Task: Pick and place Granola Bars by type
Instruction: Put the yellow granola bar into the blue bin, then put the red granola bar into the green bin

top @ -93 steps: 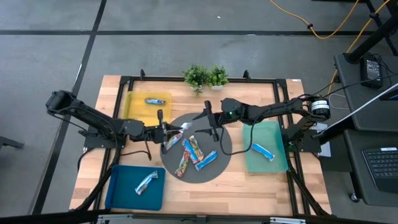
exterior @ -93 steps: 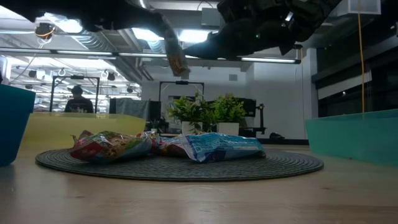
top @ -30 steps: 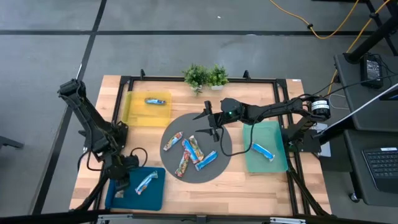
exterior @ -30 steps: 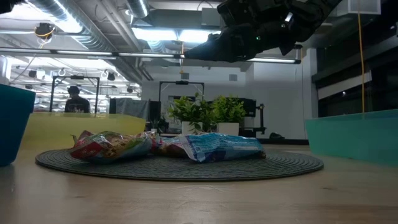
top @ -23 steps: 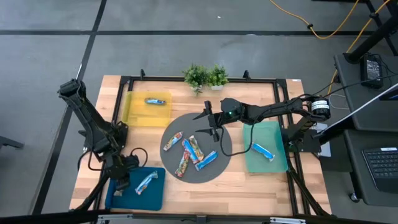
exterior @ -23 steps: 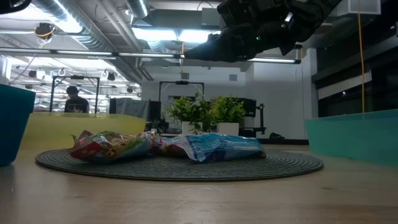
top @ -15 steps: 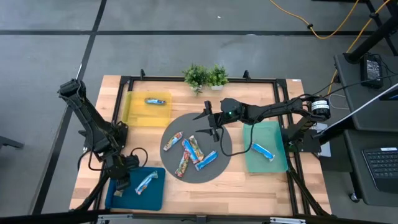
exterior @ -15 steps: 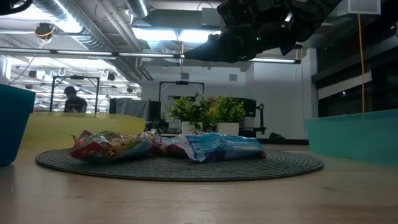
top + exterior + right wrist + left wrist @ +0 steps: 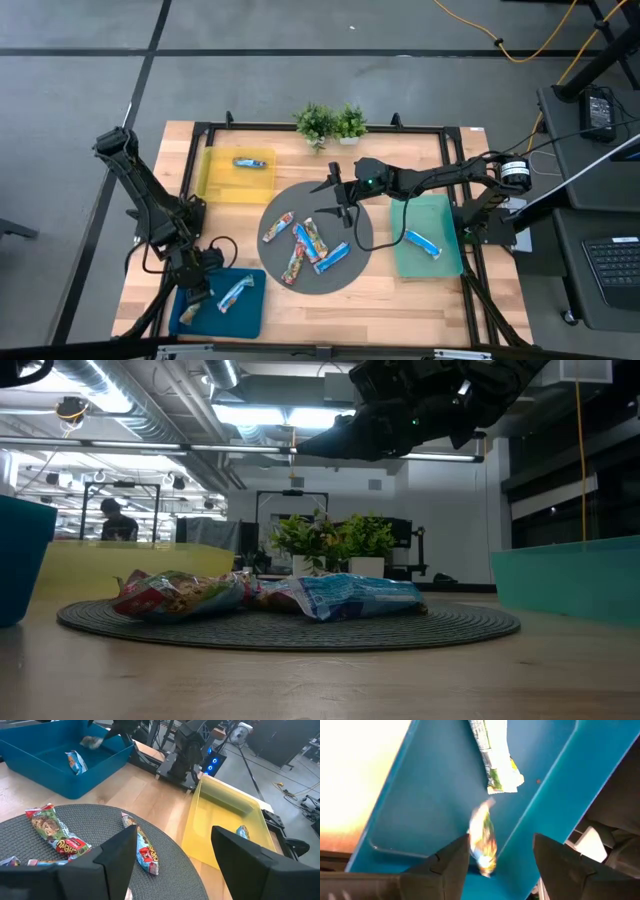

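My left gripper (image 9: 501,844) hangs open over the left end of the blue tray (image 9: 213,310). Below its fingers a multicoloured granola bar (image 9: 482,841) shows blurred against the tray floor, apart from both fingers. A second bar (image 9: 495,755) lies flat in the same tray. My right gripper (image 9: 175,836) stands open above the far part of the round grey mat (image 9: 352,268), touching nothing. Several bars lie on the mat, among them a red-green one (image 9: 52,827) and a blue one (image 9: 331,257).
The yellow tray (image 9: 215,180) at the far left holds one blue bar (image 9: 253,161). The green tray (image 9: 440,215) on the right holds another blue bar (image 9: 422,242). Two small potted plants (image 9: 330,123) stand at the far edge. Bare wood lies along the near edge.
The multicoloured bar under my left gripper has dropped onto the floor of the blue tray near its left end. The gripper itself has moved from the mat to above it.
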